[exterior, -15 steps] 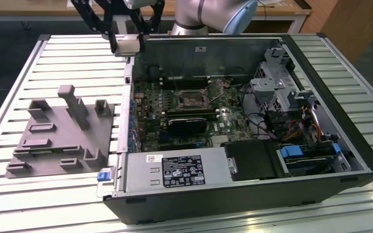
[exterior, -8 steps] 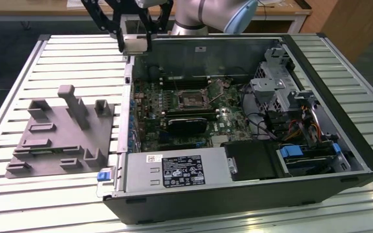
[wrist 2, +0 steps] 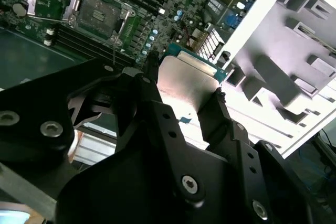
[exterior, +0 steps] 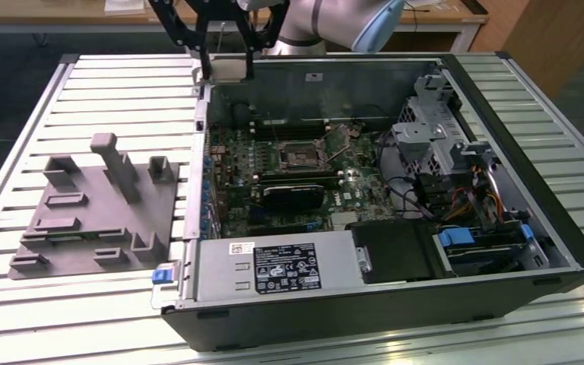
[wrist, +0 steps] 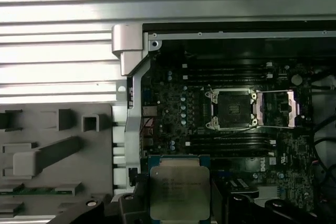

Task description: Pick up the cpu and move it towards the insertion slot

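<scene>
The black two-fingered gripper [exterior: 226,57] hangs at the upper middle of the exterior view, over the open computer case's far rim – its jaws pinch the flat square silver-grey cpu [wrist: 179,192] by opposite edges. The metal-framed square insertion slot [exterior: 300,157] lies open at mid-frame – well apart.

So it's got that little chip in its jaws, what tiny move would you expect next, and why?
Probably a short carry over the open case toward the insertion slot. The gripper is shut on the cpu, held in the air. In the exterior view it hangs above the case's far edge, while the slot sits further in on the board, its metal frame flipped open.
</scene>
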Tool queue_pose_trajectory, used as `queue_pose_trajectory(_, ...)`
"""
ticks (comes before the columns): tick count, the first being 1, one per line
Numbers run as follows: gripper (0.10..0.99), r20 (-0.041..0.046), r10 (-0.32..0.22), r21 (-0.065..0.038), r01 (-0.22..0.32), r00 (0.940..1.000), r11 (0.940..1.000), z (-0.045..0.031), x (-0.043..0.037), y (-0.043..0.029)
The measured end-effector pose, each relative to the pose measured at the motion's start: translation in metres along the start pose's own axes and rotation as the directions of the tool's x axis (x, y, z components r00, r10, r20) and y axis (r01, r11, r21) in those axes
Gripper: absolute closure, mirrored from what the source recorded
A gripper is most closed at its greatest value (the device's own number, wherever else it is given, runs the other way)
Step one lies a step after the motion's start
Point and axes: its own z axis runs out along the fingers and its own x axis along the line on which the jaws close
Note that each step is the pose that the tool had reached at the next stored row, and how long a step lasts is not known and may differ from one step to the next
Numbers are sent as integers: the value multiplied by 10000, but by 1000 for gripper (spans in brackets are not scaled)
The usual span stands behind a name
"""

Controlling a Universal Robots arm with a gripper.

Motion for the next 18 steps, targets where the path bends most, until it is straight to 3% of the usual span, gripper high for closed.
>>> queue_pose_trajectory(9,541,-1,-1,0,1,10000,10000,1,-192,54)
queue_pose_trajectory(18,541,1,0,0,0,10000,10000,6,-378,158)
